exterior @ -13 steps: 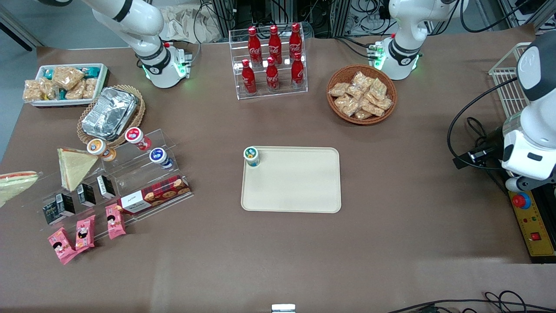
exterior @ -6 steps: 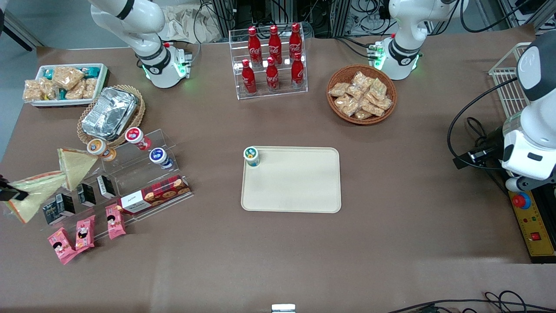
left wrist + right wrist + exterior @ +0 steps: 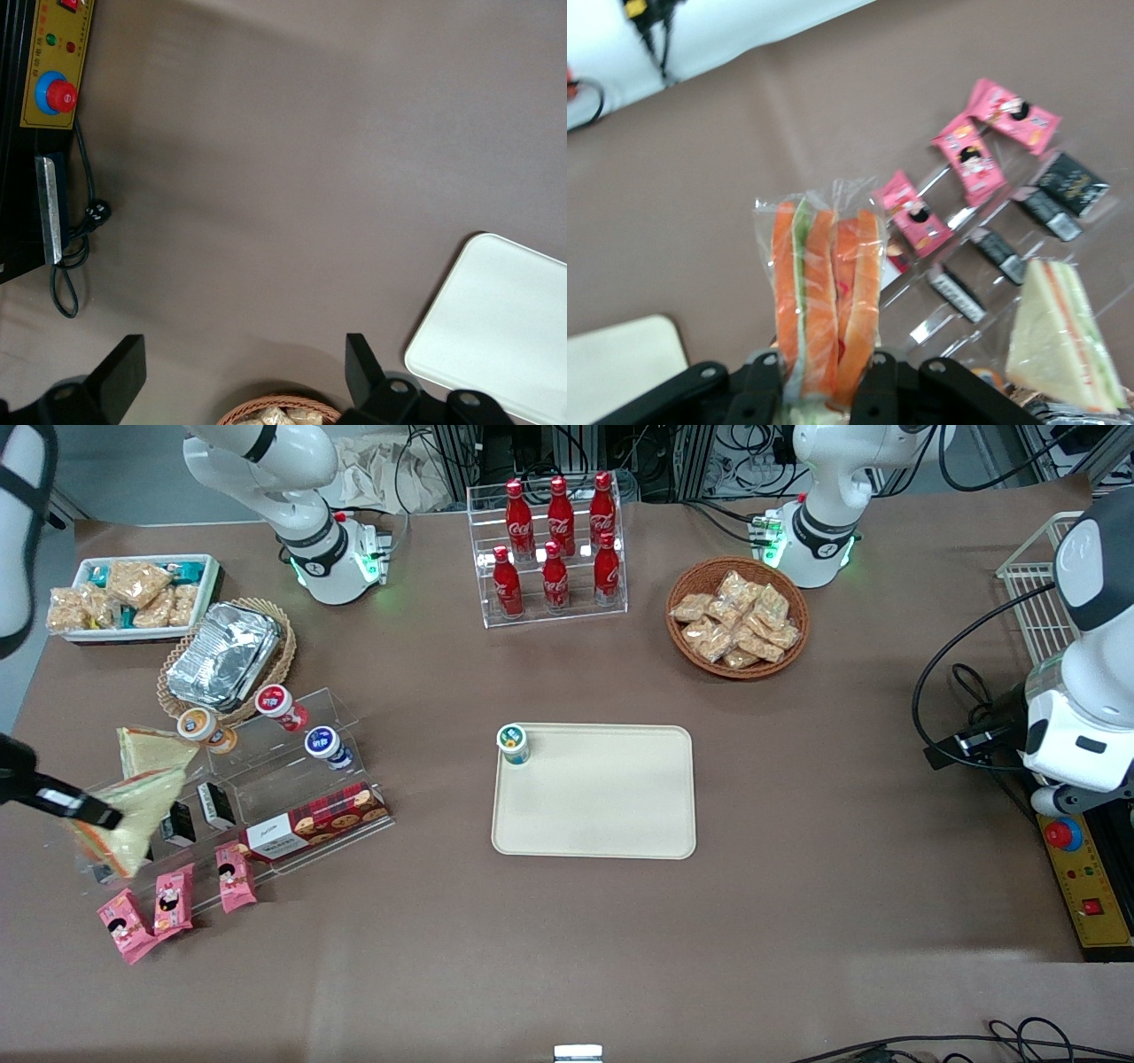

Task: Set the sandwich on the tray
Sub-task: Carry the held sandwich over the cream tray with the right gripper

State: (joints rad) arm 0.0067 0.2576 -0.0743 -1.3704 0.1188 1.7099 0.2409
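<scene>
The sandwich, a clear-wrapped wedge with orange and green filling stripes, hangs in the air above the black cartons at the working arm's end of the table. My right gripper is shut on it, its black fingers pressing both bread faces at the wedge's base. The cream tray lies flat at the table's middle, well apart from the sandwich; one of its corners shows in the right wrist view. A second wedge with a plain bread face rests on the acrylic shelf.
A green-lidded cup stands on a tray corner. The acrylic shelf holds cups, black cartons and a cookie box. Pink packets lie nearer the camera. A foil container, cola rack and snack basket stand farther back.
My gripper has carried the sandwich in from the table's edge toward the tray, now above the acrylic shelf's cartons. The wedge has tilted with its tip pointing downward.
</scene>
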